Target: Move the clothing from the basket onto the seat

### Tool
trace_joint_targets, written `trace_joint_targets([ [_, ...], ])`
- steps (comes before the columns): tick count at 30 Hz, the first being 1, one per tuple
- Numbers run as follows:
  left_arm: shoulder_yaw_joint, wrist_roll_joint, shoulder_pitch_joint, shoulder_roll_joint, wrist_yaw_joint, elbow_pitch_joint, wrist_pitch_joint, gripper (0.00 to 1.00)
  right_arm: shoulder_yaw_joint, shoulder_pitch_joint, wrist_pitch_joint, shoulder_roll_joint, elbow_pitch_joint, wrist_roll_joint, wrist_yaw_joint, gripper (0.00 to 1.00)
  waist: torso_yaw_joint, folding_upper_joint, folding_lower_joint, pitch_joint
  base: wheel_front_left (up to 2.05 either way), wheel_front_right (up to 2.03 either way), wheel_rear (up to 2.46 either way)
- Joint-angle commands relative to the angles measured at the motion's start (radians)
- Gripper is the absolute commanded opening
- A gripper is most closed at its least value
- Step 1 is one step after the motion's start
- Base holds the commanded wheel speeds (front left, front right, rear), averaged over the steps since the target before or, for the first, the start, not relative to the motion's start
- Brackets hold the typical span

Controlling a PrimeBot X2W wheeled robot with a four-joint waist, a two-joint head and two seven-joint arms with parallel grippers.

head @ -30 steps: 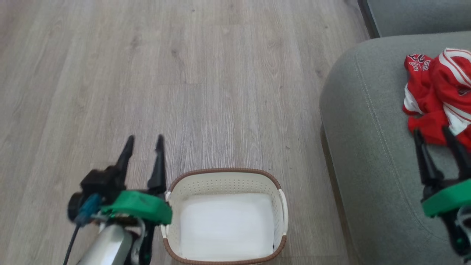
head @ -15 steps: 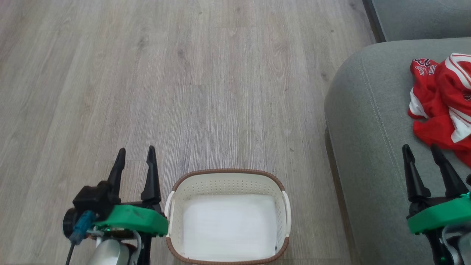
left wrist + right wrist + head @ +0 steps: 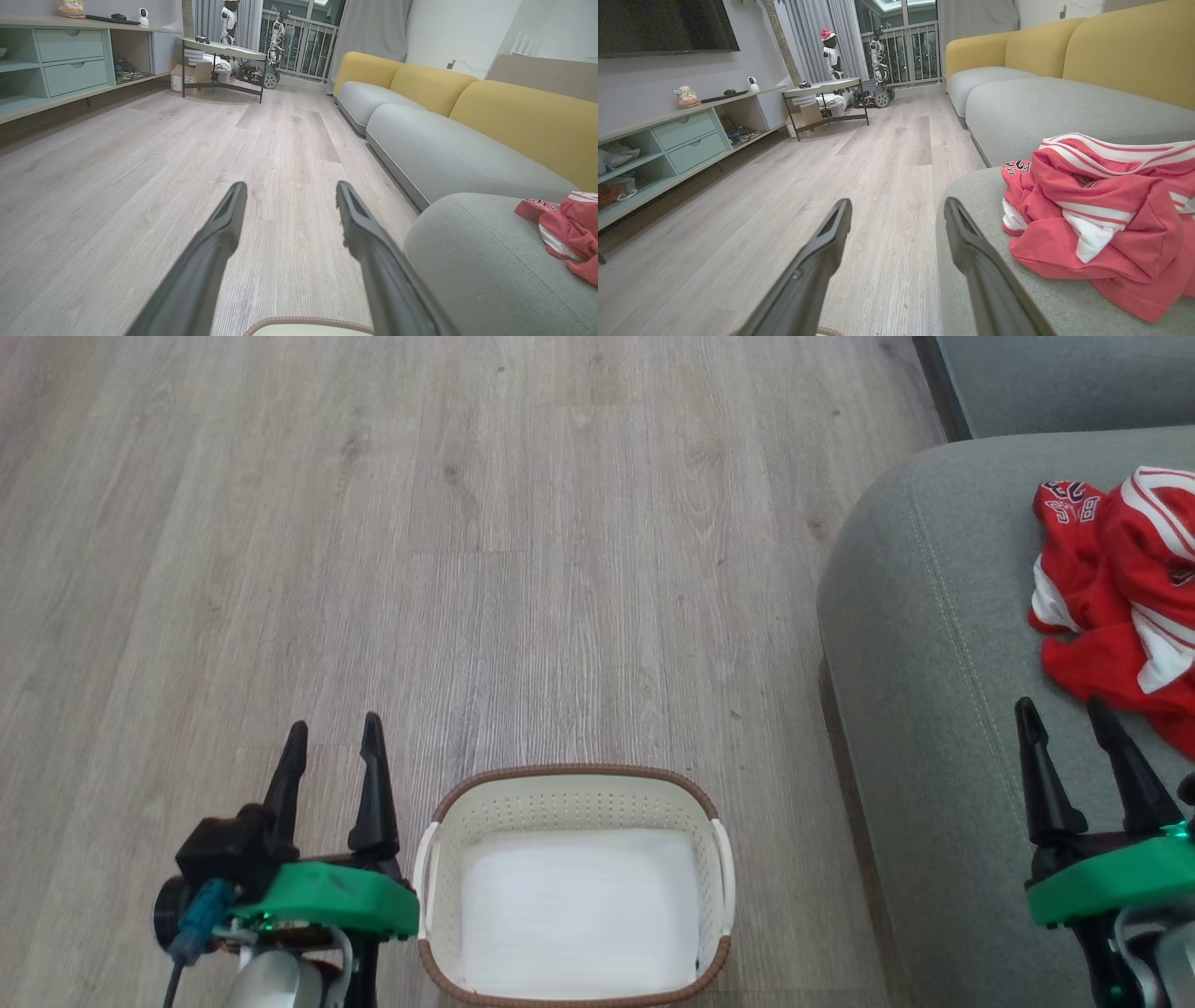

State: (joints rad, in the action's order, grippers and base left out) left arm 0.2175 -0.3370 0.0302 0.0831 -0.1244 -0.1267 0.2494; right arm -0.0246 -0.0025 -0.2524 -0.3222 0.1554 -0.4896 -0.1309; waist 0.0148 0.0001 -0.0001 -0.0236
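The red clothing point(image 3: 1120, 588) lies bunched on the grey-green seat point(image 3: 924, 728) at the right; it also appears in the right wrist view point(image 3: 1092, 219) and the left wrist view point(image 3: 567, 228). The white basket point(image 3: 571, 793) with a brown rim stands on the floor at bottom centre, its inside bare. My left gripper point(image 3: 331, 742) hovers open just left of the basket, nothing between its fingers. My right gripper point(image 3: 1064, 723) is open above the seat point(image 3: 1064, 308), just short of the clothing, holding nothing.
Pale wood floor point(image 3: 467, 569) stretches ahead. A long sofa with yellow backrests point(image 3: 514, 112) runs along the right. A low teal cabinet point(image 3: 682, 140) lines the left wall, and a small dark-framed table point(image 3: 219, 51) stands further back by the window.
Both grippers have drawn back toward the picture's bottom, the right one away from the clothing. The view has shifted slightly. Both stayed open.
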Motion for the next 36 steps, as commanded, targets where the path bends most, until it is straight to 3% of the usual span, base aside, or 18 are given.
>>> trace_joint_targets([
  [1, -0.04, 0.014, 0.027, -0.003, 0.008, 0.029, 0.012, 1.0, -0.01, -0.01, -0.009, -0.018, -0.038, 0.009, 0.0, 1.0, 0.0, -0.0001, 0.0001, 0.0, 0.0, 0.0, 0.0],
  [16, -0.076, 0.036, 0.021, -0.023, 0.049, 0.017, 0.012, 1.0, -0.018, -0.009, -0.009, -0.02, -0.039, 0.001, 0.0, 1.0, -0.005, -0.0001, 0.0001, -0.008, 0.0, 0.0, 0.0],
  [17, -0.038, 0.021, 0.0, -0.024, 0.046, -0.012, 0.0, 0.0, -0.005, 0.0, 0.0, 0.001, -0.002, 0.0, 0.0, 0.0, -0.004, -0.0001, 0.0001, -0.008, 0.0, 0.0, 0.0],
  [36, -0.066, -0.145, -0.001, -0.024, 0.073, -0.067, -0.045, 0.0, -0.001, -0.005, 0.047, 0.05, 0.048, -0.145, 0.0, 0.0, -0.007, -0.0001, 0.0001, -0.004, 0.0, 0.0, 0.0],
])
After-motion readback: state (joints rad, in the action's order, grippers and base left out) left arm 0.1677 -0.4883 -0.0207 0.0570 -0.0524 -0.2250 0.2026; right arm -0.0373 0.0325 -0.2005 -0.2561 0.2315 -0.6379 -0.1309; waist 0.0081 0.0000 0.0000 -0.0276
